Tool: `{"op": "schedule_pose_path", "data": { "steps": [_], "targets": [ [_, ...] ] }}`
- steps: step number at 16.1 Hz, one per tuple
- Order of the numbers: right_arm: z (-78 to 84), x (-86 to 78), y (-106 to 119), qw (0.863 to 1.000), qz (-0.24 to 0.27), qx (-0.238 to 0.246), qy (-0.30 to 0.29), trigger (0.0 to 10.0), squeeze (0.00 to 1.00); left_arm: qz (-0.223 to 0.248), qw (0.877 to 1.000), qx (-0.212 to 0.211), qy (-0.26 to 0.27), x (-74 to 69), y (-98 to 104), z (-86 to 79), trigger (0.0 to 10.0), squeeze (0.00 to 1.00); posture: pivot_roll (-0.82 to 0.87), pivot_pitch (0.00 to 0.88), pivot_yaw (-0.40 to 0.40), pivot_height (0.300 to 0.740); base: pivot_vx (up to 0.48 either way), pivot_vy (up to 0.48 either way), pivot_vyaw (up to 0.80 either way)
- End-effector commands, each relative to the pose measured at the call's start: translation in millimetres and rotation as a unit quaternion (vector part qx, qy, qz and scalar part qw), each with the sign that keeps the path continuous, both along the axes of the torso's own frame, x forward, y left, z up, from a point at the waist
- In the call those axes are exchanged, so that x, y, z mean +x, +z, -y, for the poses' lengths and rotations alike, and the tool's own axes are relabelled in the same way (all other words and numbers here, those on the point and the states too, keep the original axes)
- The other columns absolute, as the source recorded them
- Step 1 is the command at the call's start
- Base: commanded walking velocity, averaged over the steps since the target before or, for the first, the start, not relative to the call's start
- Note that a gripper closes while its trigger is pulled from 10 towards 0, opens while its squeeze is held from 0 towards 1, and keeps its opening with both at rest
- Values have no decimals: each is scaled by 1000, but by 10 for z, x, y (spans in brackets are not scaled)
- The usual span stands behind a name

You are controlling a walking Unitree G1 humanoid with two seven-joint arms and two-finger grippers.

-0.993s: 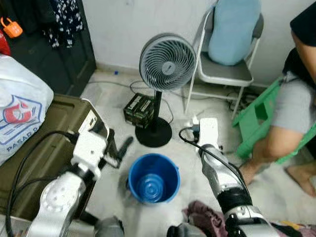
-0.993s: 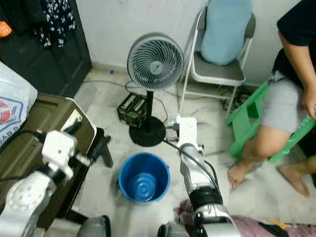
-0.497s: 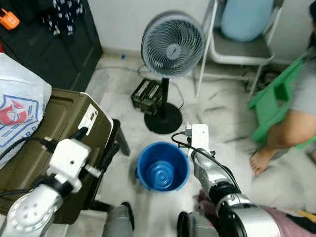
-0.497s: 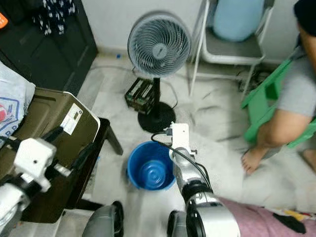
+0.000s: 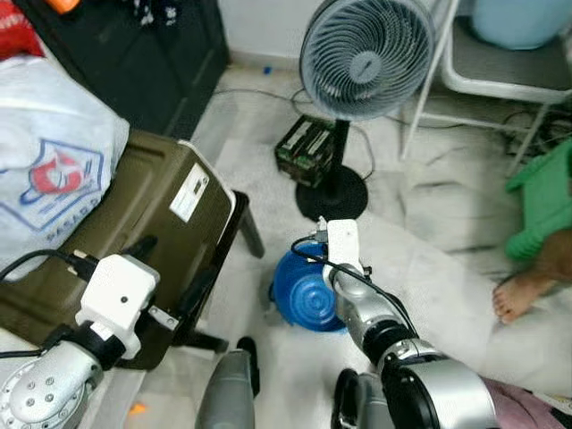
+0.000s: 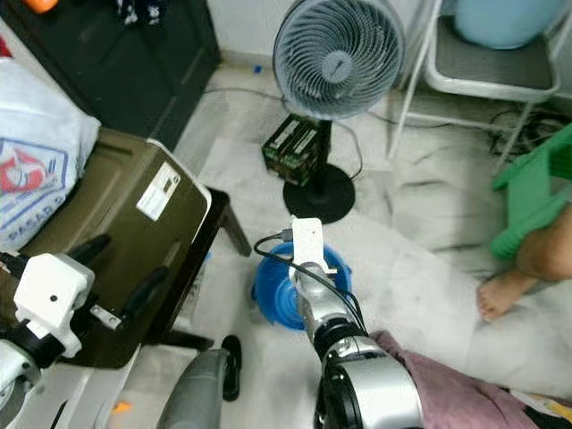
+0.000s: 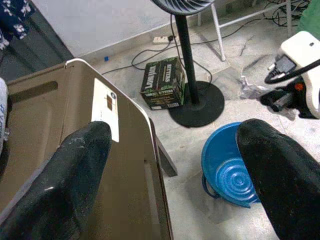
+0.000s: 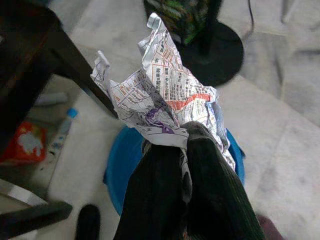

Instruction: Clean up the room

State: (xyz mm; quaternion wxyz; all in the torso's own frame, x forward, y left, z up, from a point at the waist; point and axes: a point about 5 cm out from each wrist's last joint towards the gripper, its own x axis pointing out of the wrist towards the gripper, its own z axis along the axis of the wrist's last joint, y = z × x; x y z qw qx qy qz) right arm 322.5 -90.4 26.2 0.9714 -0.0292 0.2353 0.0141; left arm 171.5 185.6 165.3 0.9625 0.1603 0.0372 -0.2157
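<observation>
The right claw (image 8: pixel 185 150) pinches a crumpled printed paper (image 8: pixel 162 100) above the blue bucket (image 5: pixel 304 290); the left claw (image 7: pixel 175 170) hangs released over the olive case (image 7: pixel 60 150).

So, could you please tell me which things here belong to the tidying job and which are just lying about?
Part of the job:
- crumpled printed paper, pinched in the right gripper
- blue bucket, directly below it

Just lying about:
- standing fan
- olive suitcase
- white printed bag
- green carton
- folding chair
- left gripper, open and idle
</observation>
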Motion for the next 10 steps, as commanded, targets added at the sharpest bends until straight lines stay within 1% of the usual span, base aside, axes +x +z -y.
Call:
{"op": "schedule_pose_path", "data": {
  "steps": [1, 4, 8, 10],
  "targets": [
    [19, -77, -102, 1000, -23, -10, -11, 10000, 0, -9, 1000, 8, -6, -21, 5, -5, 10000, 0, 317, 313, 72, 740, 0, 0, 0],
    [78, -108, -154, 999, -38, -15, -24, 10000, 0, -13, 1000, 10, -7, -12, -10, -12, 10000, 0, 325, 314, 71, 740, 0, 0, 0],
    [134, -65, -114, 999, -29, -22, -31, 10000, 0, -13, 1000, 12, -3, -12, -8, -25, 10000, 0, 327, 316, 66, 740, 0, 0, 0],
    [138, -38, -85, 999, -23, -16, -33, 10000, 0, -12, 1000, 12, -3, -19, 4, -17, 10000, 0, 329, 319, 68, 740, 0, 0, 0]
  ]
}}
